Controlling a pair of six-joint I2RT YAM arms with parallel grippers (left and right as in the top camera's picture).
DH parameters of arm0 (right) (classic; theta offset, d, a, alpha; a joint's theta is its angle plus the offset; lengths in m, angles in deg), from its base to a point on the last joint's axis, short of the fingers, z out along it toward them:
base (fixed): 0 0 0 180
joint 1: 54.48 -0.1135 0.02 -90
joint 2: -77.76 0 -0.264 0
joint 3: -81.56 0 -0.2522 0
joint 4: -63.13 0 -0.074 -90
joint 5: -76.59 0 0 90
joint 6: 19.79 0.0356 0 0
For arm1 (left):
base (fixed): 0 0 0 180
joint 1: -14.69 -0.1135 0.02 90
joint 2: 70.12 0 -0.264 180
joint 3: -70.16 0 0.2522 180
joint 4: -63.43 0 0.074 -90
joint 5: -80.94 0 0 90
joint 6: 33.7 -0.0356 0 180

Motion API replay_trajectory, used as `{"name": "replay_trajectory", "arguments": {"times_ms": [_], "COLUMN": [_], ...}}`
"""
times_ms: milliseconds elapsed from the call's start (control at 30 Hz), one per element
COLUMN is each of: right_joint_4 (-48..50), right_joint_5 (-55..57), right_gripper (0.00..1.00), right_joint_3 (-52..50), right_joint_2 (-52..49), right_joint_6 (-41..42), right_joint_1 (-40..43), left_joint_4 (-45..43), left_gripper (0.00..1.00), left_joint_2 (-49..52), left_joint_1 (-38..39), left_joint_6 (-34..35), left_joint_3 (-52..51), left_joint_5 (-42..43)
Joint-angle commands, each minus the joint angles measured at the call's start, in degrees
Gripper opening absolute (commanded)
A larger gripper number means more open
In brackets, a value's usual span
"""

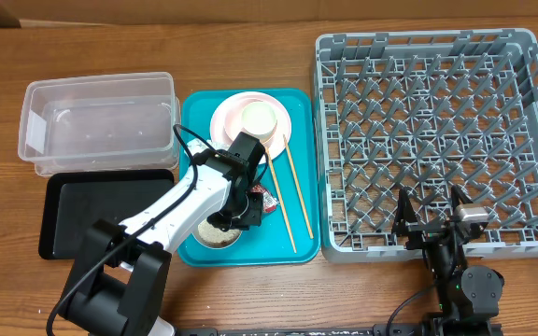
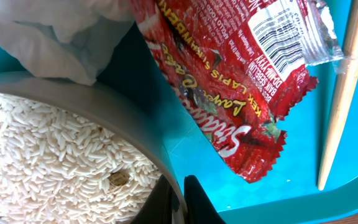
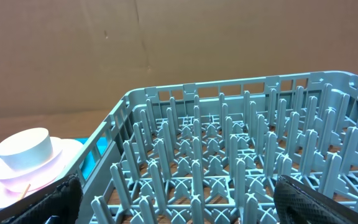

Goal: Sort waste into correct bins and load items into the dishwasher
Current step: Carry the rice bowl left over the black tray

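My left gripper (image 1: 232, 220) (image 2: 180, 186) is shut on the rim of a white bowl (image 2: 104, 106) full of rice (image 2: 48, 162), one finger inside and one outside. The bowl (image 1: 215, 235) stands at the near end of the teal tray (image 1: 299, 245). A red snack wrapper (image 2: 229, 74) (image 1: 268, 201) lies beside it, and a white napkin (image 2: 55, 37) rests against the bowl's far side. Two chopsticks (image 1: 288, 198) lie to the right. A white cup (image 1: 260, 119) (image 3: 23, 149) stands on the pink plate (image 1: 230, 126). My right gripper (image 1: 430, 207) (image 3: 188, 205) hangs open over the near edge of the grey dish rack (image 1: 437, 140).
A clear tub (image 1: 101, 126) sits at the left, with the flat black tray (image 1: 82, 210) in front of it. The rack (image 3: 229, 143) holds upright pegs and nothing else. A brown wall stands behind the table.
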Motion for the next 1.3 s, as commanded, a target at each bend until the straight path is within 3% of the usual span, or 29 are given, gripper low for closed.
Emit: {"name": "replay_trajectory", "arguments": {"times_ms": [0, 567, 833, 1033, 1267], "right_joint_4": [0.4, 0.4, 0.4, 0.4, 0.4], "right_joint_5": [0.3, 0.3, 0.3, 0.3, 0.3], "right_gripper": [1.00, 1.00, 1.00, 1.00, 1.00], "right_joint_3": [-0.6, -0.6, -0.6, -0.6, -0.6], "right_joint_2": [0.5, 0.5, 0.5, 0.5, 0.5], "right_joint_6": [0.4, 0.4, 0.4, 0.4, 0.4], "right_joint_1": [0.2, 0.2, 0.2, 0.2, 0.2], "left_joint_4": [1.1, 17.3, 20.2, 21.9, 21.9], "left_gripper": [0.04, 0.04, 0.04, 0.04, 0.04], "left_joint_2": [0.5, -8.9, -14.3, -14.7, -14.7], "left_joint_1": [0.1, -3.4, -17.8, -30.6, -42.2], "left_joint_6": [0.3, -1.5, -3.5, -7.5, -7.6], "left_joint_3": [0.7, 13.2, 14.1, 14.0, 14.0], "left_joint_5": [1.4, 0.9, 0.9, 0.2, -2.0]}}
